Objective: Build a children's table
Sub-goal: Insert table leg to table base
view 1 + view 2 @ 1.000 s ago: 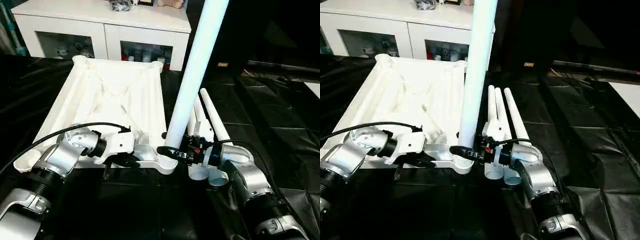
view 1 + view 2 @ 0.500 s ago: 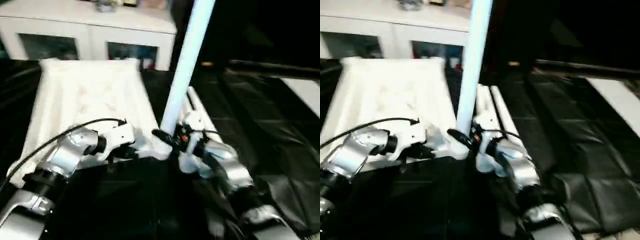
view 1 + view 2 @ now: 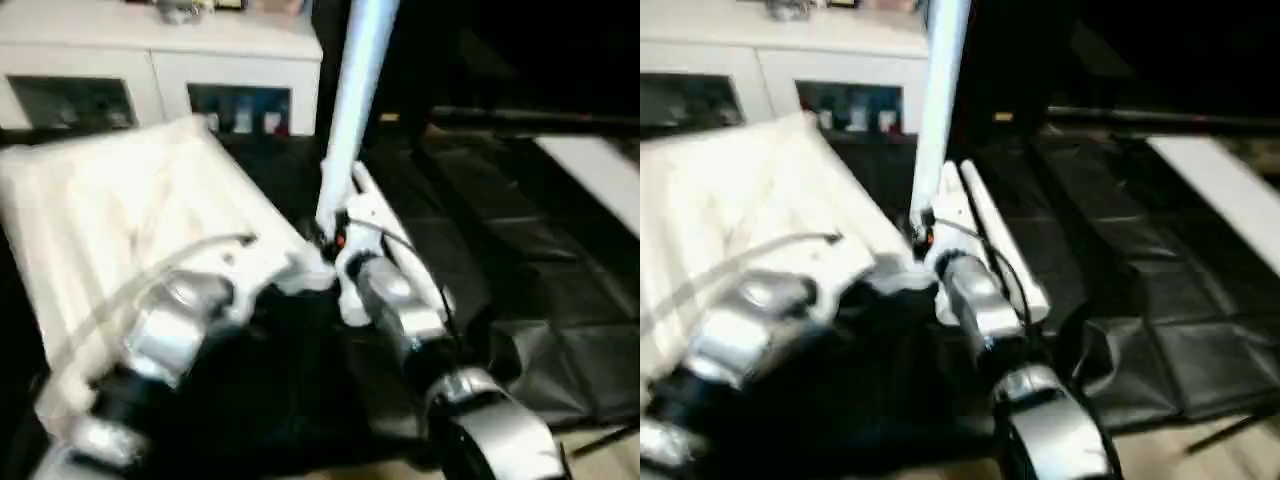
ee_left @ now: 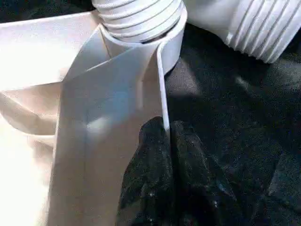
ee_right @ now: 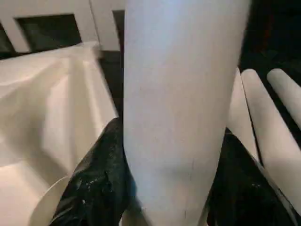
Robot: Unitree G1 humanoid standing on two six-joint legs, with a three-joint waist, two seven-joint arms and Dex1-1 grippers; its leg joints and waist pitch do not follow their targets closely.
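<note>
The white children's table top (image 3: 120,210) lies ribbed side up on the black cover. One long white leg (image 3: 350,110) stands upright in its near corner socket (image 4: 141,23), threaded end seated. My right gripper (image 5: 174,188) is shut around this leg near its base, one black finger (image 5: 99,174) on each side. My left gripper (image 4: 164,136) is shut on the thin rim wall of the table top beside that socket. Spare white legs (image 3: 400,250) lie just right of the upright leg, their threaded ends (image 4: 263,28) close to the socket.
A white cabinet with glass doors (image 3: 230,60) stands behind the black-covered work table (image 3: 520,230). A pale board (image 3: 600,170) lies at the far right. Light floor (image 3: 600,455) shows past the work table's near right edge.
The whole picture has shifted and tilted, so the camera has moved. Both grippers keep their holds, the left on the rim and the right on the upright leg.
</note>
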